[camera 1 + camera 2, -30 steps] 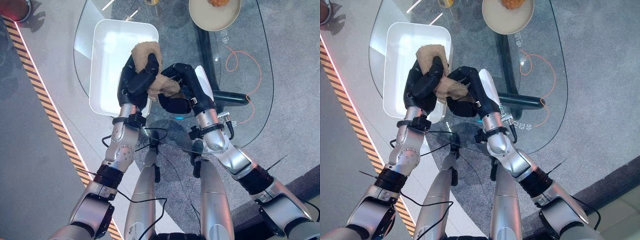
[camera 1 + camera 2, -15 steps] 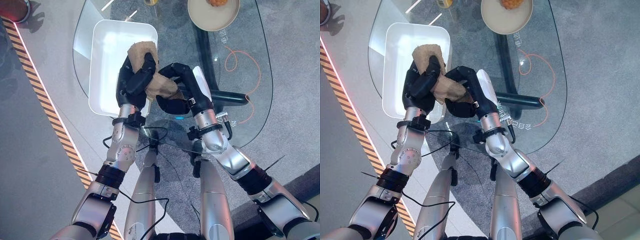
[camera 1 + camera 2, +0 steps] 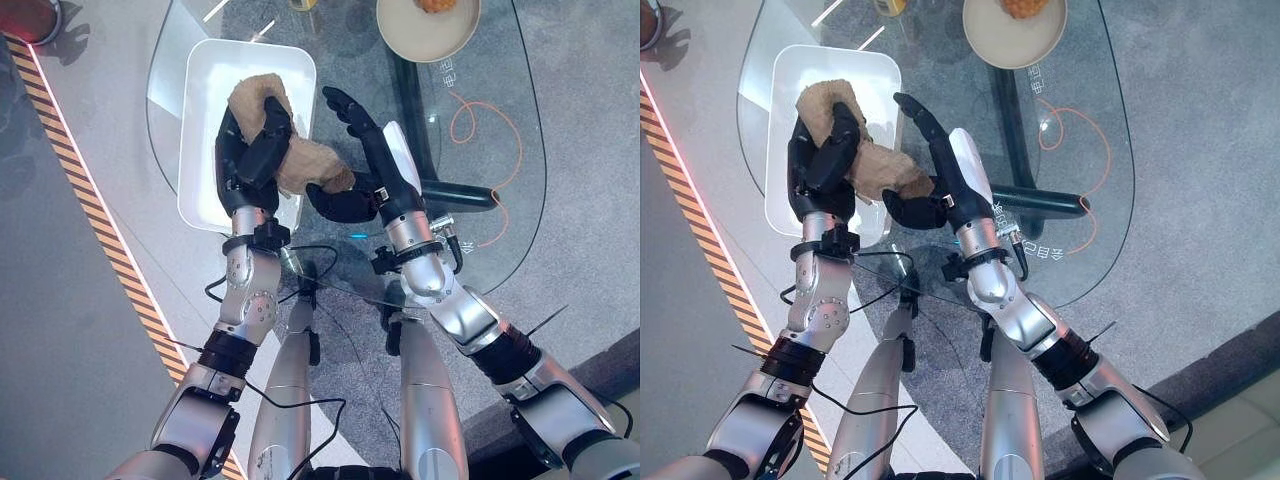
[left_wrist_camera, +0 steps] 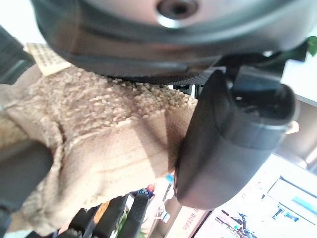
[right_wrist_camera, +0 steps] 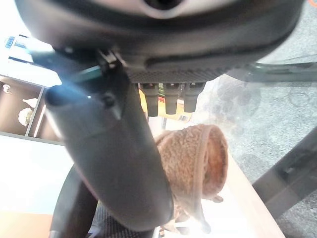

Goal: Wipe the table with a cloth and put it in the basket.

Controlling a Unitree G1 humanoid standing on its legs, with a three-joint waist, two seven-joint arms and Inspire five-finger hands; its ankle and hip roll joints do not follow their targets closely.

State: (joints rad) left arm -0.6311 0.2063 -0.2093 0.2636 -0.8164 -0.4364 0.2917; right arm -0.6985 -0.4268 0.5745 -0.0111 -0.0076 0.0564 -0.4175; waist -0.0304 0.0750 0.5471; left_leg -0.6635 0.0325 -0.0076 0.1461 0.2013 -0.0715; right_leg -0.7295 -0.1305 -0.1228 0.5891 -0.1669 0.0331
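A tan fuzzy cloth [image 3: 303,162] hangs above the white basket [image 3: 200,120] at the left end of the glass table [image 3: 500,130]. My left hand [image 3: 250,150] is shut on the cloth, its fingers curled round the upper fold [image 4: 99,144]. Just to the right stands my right hand [image 3: 372,160], open with straight fingers pointing away from me. The cloth's lower end [image 5: 198,158] still lies against that hand's palm and thumb [image 5: 114,158]. In the right eye view the cloth [image 3: 880,168] bridges the two hands.
A beige plate [image 3: 428,30] with food stands at the table's far side. An orange cable [image 3: 470,110] and a dark table leg [image 3: 455,192] show through the glass. Striped tape [image 3: 90,200] runs along the floor on the left.
My right hand's fingers have straightened and let go of the cloth. My left hand has carried the cloth leftward, further over the basket.
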